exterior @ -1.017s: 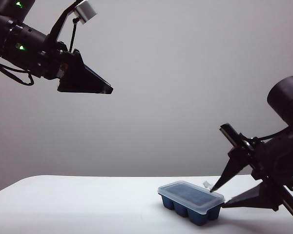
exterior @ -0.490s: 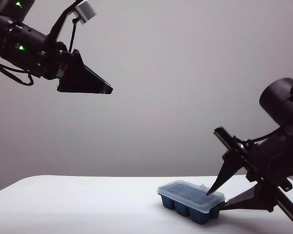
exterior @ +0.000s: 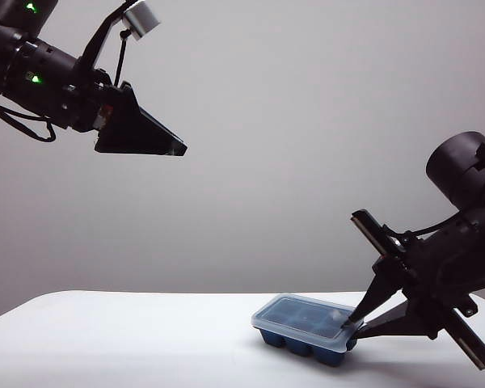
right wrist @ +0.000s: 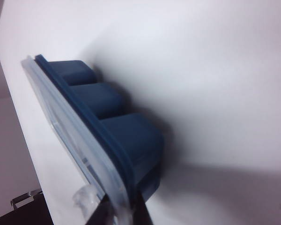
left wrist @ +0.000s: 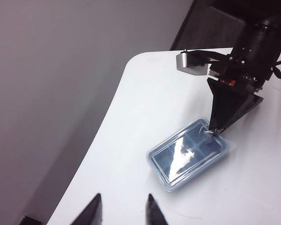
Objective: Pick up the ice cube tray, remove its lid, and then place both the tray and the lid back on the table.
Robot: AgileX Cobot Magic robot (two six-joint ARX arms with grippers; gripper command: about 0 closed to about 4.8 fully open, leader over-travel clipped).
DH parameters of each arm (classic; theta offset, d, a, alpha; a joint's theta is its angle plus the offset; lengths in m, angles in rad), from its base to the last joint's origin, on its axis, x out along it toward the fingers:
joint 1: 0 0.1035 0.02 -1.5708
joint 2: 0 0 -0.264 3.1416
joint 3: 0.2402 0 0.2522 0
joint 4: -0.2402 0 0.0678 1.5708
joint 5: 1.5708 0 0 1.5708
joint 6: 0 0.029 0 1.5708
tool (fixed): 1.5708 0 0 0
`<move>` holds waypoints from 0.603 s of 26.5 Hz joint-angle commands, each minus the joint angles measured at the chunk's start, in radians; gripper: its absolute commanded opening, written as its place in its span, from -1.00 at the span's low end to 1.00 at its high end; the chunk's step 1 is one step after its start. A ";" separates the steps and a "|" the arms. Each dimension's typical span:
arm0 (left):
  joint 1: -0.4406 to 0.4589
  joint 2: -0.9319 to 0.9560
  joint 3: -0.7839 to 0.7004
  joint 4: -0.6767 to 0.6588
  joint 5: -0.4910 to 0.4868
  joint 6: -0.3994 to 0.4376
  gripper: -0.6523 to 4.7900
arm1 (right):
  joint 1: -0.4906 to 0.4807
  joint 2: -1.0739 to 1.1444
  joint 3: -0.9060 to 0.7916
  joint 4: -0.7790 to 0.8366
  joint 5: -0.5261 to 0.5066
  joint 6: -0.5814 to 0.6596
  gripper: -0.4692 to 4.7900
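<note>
Left tool (exterior: 158, 145): high over the left of the table (exterior: 129, 339), well apart from everything. In the left wrist view its two fingertips (left wrist: 94, 211) stand apart with nothing between them. Idle.

Tray (exterior: 303, 349), centre-right on the table, lid (exterior: 307, 322) on top and seated all round, as far as the exterior view shows. Tray's far end looks slightly raised or tilted, though the exterior angle is too shallow to be sure; call it resting on the table.

Right tool (exterior: 354, 323): low at the tray's right-hand end, one finger above the lid edge, the other below the rim. Right wrist view shows both fingers pinched onto the stacked lid edge and tray rim at the corner (right wrist: 119, 206). Reads as clamped on tray and lid together.

Step in hand: secure the grip, then lift.

Notes for doing it well:
- Bite is only on a thin rim at one end, so expect the tray to droop or pivot. Lift slowly, keep the tray level.
- Clamping lid and rim together holds the lid shut at that end, so the left tool should peel from the opposite, free end.
- Lid tab (right wrist: 84, 197) sits just beside the fingers; check it is not trapped.
</note>
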 commanded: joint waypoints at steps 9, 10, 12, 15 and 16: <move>0.001 -0.014 0.004 -0.098 0.090 0.030 1.00 | -0.024 -0.138 0.087 0.095 -0.541 0.127 -0.84; 0.001 -0.019 0.004 -0.127 0.100 0.032 1.00 | -0.027 -0.150 0.093 0.096 -0.595 0.142 -0.84; 0.001 -0.053 0.004 -0.204 0.166 0.048 1.00 | -0.029 -0.178 0.103 0.098 -0.733 0.162 -0.84; 0.001 -0.085 0.004 -0.211 0.163 0.048 1.00 | -0.025 -0.183 0.101 0.096 -0.809 0.162 -0.84; 0.001 -0.089 0.004 -0.209 0.164 0.048 1.00 | -0.023 -0.183 0.101 0.095 -0.813 0.162 -0.84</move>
